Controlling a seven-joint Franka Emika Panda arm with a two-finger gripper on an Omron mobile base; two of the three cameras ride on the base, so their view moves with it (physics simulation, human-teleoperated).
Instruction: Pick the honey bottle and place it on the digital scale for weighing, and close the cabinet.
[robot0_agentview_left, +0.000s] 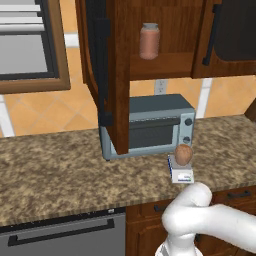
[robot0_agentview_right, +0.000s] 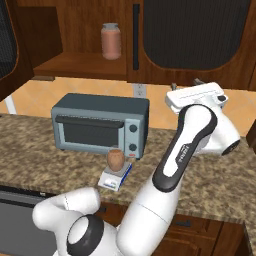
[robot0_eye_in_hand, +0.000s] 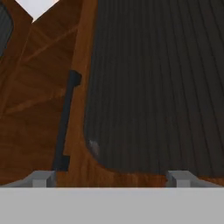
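The tan honey bottle (robot0_agentview_left: 183, 154) (robot0_agentview_right: 115, 160) stands upright on the small digital scale (robot0_agentview_left: 182, 175) (robot0_agentview_right: 113, 180), on the counter in front of the toaster oven. Nothing is touching it. The dark wood cabinet (robot0_agentview_left: 165, 65) (robot0_agentview_right: 75, 30) hangs above. Its left door (robot0_agentview_left: 107, 75) swings out open, and its right glass door (robot0_agentview_right: 195, 35) (robot0_eye_in_hand: 153, 87) is shut. My gripper (robot0_agentview_right: 185, 84) (robot0_eye_in_hand: 111, 178) is raised to the right of the scale, just under the right door. It faces the glass and the black handle (robot0_eye_in_hand: 65, 118), open, with nothing between its fingers.
A blue-grey toaster oven (robot0_agentview_left: 150, 125) (robot0_agentview_right: 100, 125) sits at the back of the granite counter (robot0_agentview_left: 50, 170). A reddish-pink jar (robot0_agentview_left: 149, 41) (robot0_agentview_right: 111, 41) stands on the cabinet shelf. A wood-framed window (robot0_agentview_left: 30, 45) is at the left, and a dishwasher (robot0_agentview_left: 65, 235) is below the counter.
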